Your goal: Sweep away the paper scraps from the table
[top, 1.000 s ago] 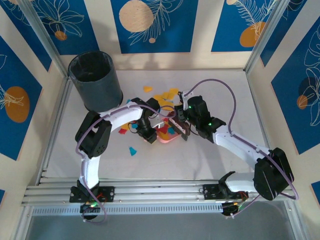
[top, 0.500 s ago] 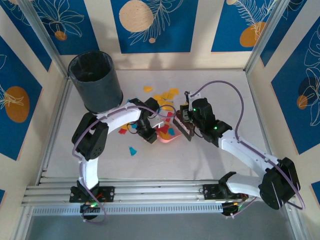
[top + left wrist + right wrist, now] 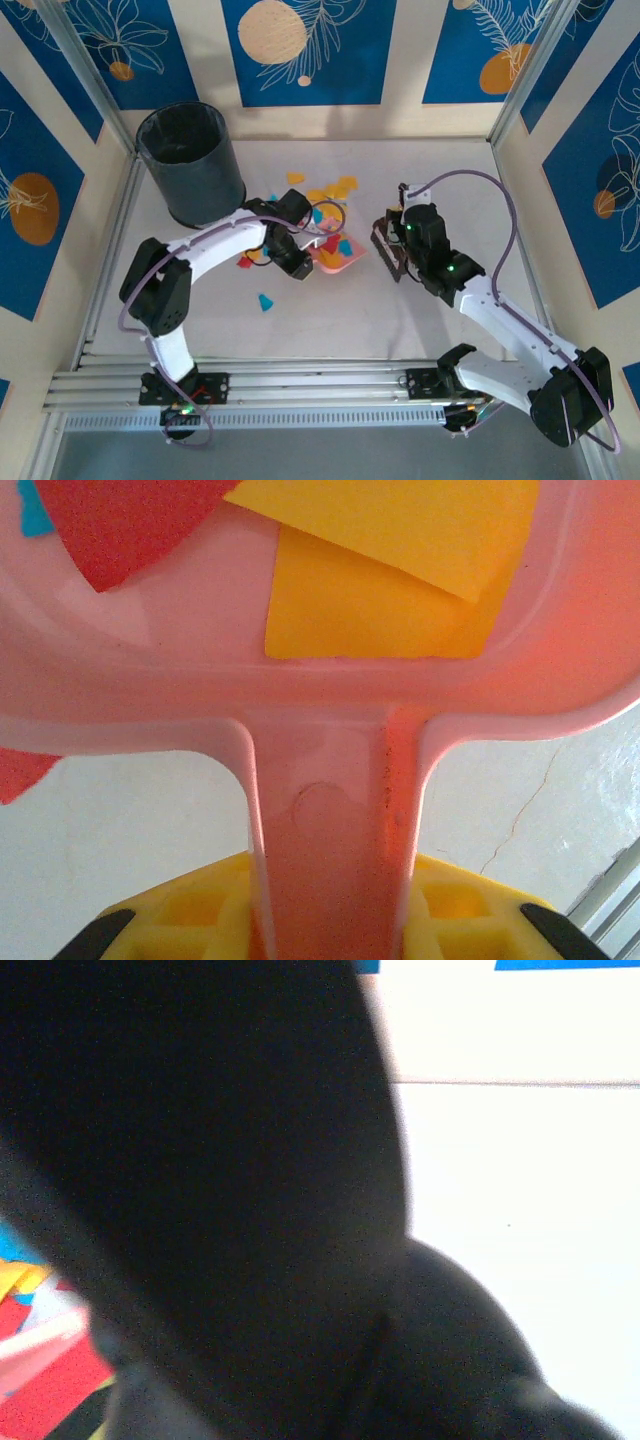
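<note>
My left gripper (image 3: pixel 300 263) is shut on the handle (image 3: pixel 335 830) of a pink dustpan (image 3: pixel 337 257). Yellow (image 3: pixel 385 620) and red paper scraps (image 3: pixel 110 530) lie inside the dustpan. My right gripper (image 3: pixel 404 237) is shut on a small dark brush (image 3: pixel 386 246), a little to the right of the dustpan and apart from it. The brush (image 3: pixel 200 1160) blocks most of the right wrist view. More orange-yellow scraps (image 3: pixel 332 189) lie on the table (image 3: pixel 450 180) behind the dustpan. A teal scrap (image 3: pixel 265 301) and a red scrap (image 3: pixel 245 262) lie to its left.
A dark cylindrical bin (image 3: pixel 190 165) stands at the back left corner. Aluminium rails (image 3: pixel 300 385) run along the near edge, and patterned walls close in the other sides. Bare table lies to the right of the brush.
My right arm has carried the brush to the right, away from the dustpan. My left arm has shifted the dustpan slightly toward the back, still holding it.
</note>
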Controlling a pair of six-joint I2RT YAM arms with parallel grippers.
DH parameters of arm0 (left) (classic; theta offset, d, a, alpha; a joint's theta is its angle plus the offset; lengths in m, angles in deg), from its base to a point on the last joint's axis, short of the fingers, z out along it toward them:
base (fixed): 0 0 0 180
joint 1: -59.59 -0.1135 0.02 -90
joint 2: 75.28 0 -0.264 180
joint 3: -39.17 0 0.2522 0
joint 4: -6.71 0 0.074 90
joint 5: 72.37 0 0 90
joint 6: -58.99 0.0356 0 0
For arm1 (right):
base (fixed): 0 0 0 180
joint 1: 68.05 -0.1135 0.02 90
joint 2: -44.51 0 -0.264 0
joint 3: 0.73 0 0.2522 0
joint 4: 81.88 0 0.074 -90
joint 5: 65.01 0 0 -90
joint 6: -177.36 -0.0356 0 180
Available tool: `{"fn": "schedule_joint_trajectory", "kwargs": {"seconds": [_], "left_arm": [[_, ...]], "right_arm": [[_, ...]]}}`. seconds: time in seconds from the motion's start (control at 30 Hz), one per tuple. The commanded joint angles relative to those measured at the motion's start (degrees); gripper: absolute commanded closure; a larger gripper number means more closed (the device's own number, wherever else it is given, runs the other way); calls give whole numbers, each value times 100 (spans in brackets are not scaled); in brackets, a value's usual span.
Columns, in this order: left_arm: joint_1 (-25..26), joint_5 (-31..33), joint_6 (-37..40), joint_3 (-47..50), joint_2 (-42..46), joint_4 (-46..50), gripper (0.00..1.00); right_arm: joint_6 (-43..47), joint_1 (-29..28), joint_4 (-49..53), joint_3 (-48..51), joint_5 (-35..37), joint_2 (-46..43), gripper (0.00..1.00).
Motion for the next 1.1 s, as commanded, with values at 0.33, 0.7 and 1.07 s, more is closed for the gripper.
{"fn": "schedule_joint_trajectory", "kwargs": {"seconds": [0.33,0.7,1.07], "left_arm": [[-350,-47,-430,-265,1001,-455,100],[-944,-22,-878,-816,1505,-521,100],[-1943,-697,-1444,-1608,1495,-413,100]], "right_arm": [[-214,182,-63,157,-193,-272,100],[-239,209,-82,165,-366,-275,100],[-278,249,-75,178,-488,-262,100]]}}
